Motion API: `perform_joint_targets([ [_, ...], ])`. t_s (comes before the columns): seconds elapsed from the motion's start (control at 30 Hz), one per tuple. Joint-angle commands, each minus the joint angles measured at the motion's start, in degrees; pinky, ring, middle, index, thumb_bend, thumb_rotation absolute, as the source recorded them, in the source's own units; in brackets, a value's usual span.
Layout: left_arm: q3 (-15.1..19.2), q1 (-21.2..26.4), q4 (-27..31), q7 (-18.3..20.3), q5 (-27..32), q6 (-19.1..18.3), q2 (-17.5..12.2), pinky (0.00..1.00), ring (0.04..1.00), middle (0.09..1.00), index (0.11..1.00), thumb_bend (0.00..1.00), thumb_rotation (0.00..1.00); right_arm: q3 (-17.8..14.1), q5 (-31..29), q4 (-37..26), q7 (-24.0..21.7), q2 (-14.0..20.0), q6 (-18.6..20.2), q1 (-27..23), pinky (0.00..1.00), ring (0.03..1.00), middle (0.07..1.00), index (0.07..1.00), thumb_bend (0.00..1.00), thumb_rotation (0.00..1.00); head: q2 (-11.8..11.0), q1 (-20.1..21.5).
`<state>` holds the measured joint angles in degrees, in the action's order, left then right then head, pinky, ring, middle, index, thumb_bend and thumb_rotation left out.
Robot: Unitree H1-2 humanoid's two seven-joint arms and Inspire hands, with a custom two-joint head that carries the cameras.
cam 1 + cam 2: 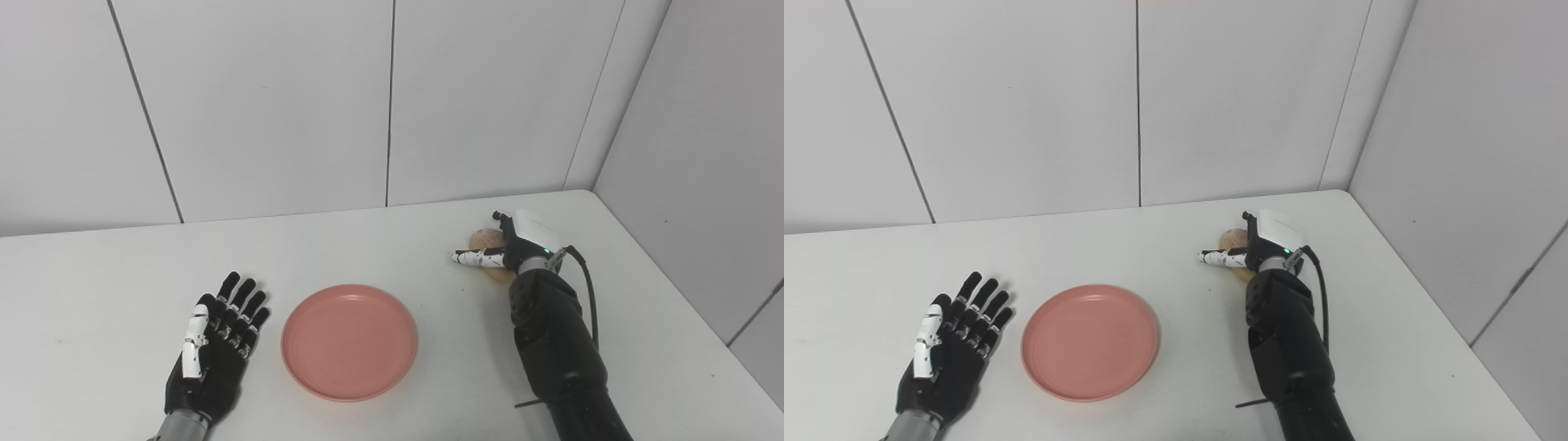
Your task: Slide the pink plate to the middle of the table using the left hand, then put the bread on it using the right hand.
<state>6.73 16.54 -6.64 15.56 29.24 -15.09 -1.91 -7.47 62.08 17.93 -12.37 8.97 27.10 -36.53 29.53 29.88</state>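
The pink plate (350,341) lies near the middle of the white table (392,245), towards the front. My left hand (215,349) rests flat on the table just left of the plate, open and empty, with a small gap to the rim. The bread (485,237), a round tan bun, sits at the back right of the table. My right hand (520,242) is over the bread, its thumb stretched left across the bun. Its fingers are hidden behind the hand's white back, so I cannot tell whether they close on the bread.
Grey wall panels stand right behind the table and along its right side. The table's right edge (686,294) runs close to my right arm. A black cable (589,294) loops off the right wrist.
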Motion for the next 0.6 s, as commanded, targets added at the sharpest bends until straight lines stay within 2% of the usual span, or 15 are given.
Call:
perform_joint_targets([
  [0.0,-0.07,-1.5,-0.9,-1.3,-0.95,-2.43,-0.65,1.0,0.978,0.98,0.976,0.3,1.0,0.18,-0.66,-0.45,2.14,1.51,-0.18,-3.01,0.75,0.795,0.809,0.825,0.91,0.55,0.07,-0.1],
  [0.1,-0.11,-1.52,-0.92,-1.12,-0.89,-2.35,-0.69,1.0,0.979,0.981,0.978,0.3,1.0,-0.04,-0.98,0.18,2.68,1.41,-0.18,-3.19,0.76,0.802,0.815,0.817,0.91,0.54,0.16,-0.18],
  [0.43,-0.35,-1.63,-0.78,-1.02,-1.18,-2.07,-0.79,1.0,0.972,0.976,0.972,0.3,1.0,-0.3,-0.95,1.78,5.27,1.35,-0.18,-3.58,0.66,0.711,0.751,0.751,0.88,0.46,0.49,-0.48],
  [0.57,-0.3,-1.66,-0.82,-1.15,-1.15,-1.97,-0.7,1.0,0.968,0.971,0.966,0.31,1.0,-0.2,-0.26,2.08,5.45,1.57,-0.18,-3.56,0.66,0.718,0.754,0.75,0.86,0.42,0.57,-0.69],
])
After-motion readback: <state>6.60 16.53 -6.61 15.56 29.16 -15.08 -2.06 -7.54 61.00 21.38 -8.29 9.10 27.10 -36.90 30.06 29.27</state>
